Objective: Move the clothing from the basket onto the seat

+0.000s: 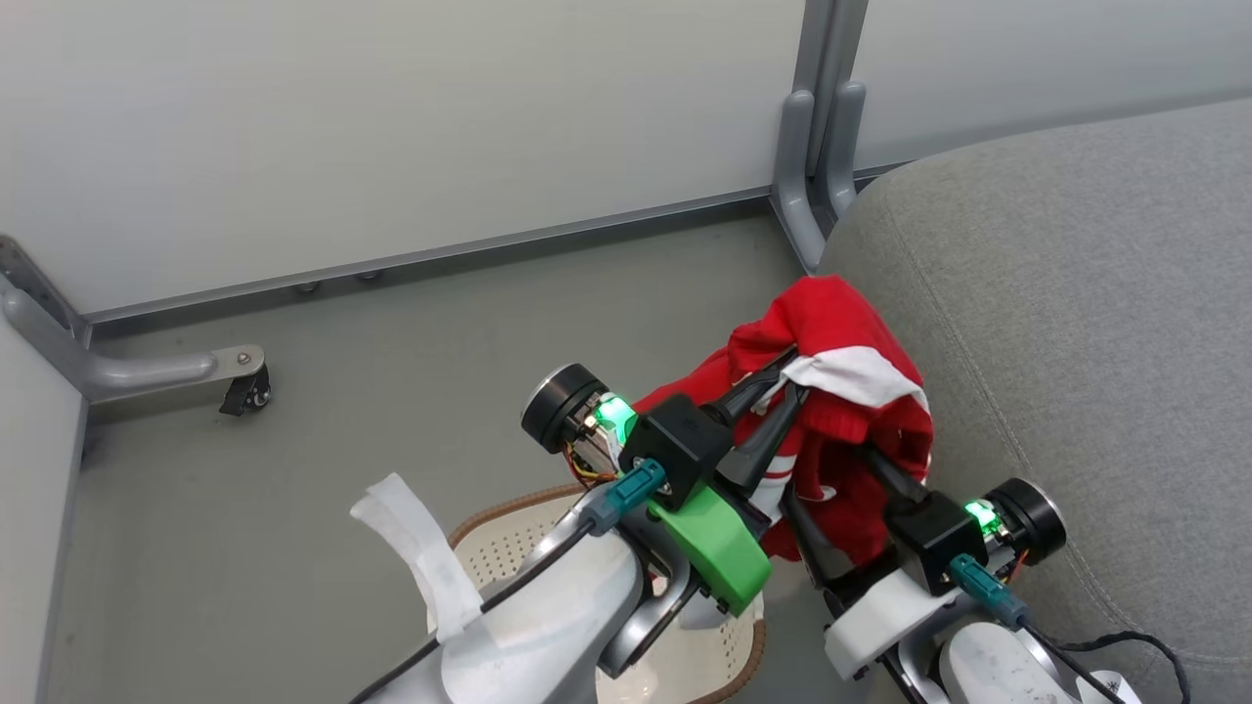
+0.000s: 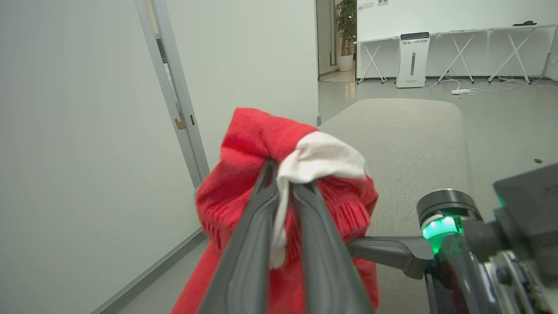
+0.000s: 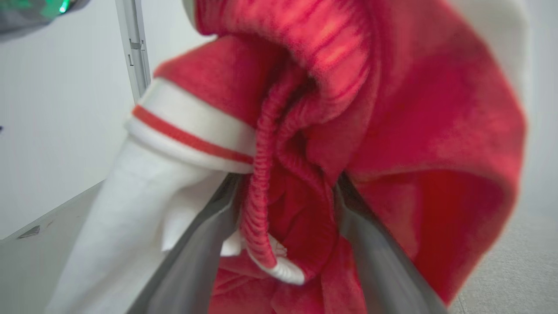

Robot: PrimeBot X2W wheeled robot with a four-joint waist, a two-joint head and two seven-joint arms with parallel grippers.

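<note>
Red fabric with a white panel, the clothing (image 1: 846, 386), hangs bunched in the air in the head view, off the basket (image 1: 494, 518) and right at the rounded left edge of the grey seat (image 1: 1076, 342); whether it touches the cushion I cannot tell. The left gripper (image 1: 790, 379) has its two dark fingers drawn narrow, pinching a fold near the top of the bundle. The right gripper (image 1: 827, 474) reaches in from below with its fingers spread wide and their tips buried in the cloth. The basket's perforated cream wall and brown rim show low in the picture, behind the pale left forearm with its strip of white tape (image 1: 421, 552). Grey floor (image 1: 440, 332) lies beyond, and a caster (image 1: 249, 391) sits on a frame foot. In the left wrist view the narrow fingers (image 2: 248, 244) clamp a strip of white fabric, the red mass drapes over both sides of them, and the seat stretches away behind it. One finger (image 2: 383, 252) of the right gripper pokes into the cloth from the right. In the right wrist view its fingers (image 3: 192, 257) stand far apart, with gathered red fabric and a ribbed cuff hanging between them.
</note>
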